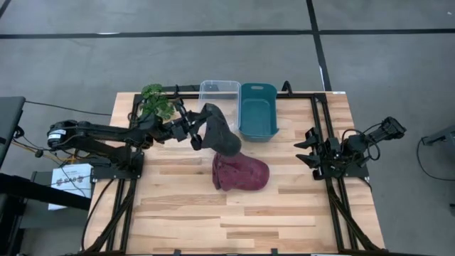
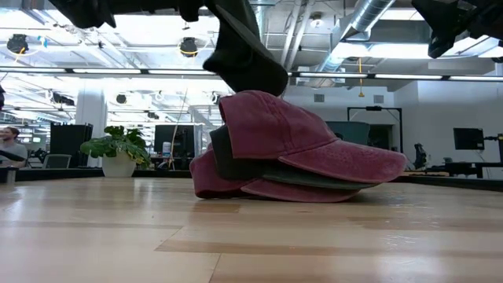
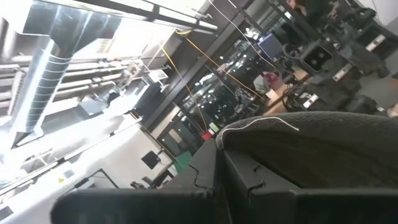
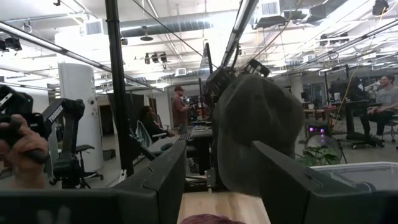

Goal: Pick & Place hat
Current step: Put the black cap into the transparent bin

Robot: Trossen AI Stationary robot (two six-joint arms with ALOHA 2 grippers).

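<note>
No text can be read anywhere; print on the white sheet beside the desk stays illegible.

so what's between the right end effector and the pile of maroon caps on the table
Only bare wooden tabletop, clear in the high view. The right end effector waits open near the table's right edge, well apart from the maroon caps.

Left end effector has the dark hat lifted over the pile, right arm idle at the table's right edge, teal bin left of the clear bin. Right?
One slip: the teal bin sits right of the clear bin, per the high view. The rest holds: left end effector holds the dark hat above the pile; right end effector idle.
</note>
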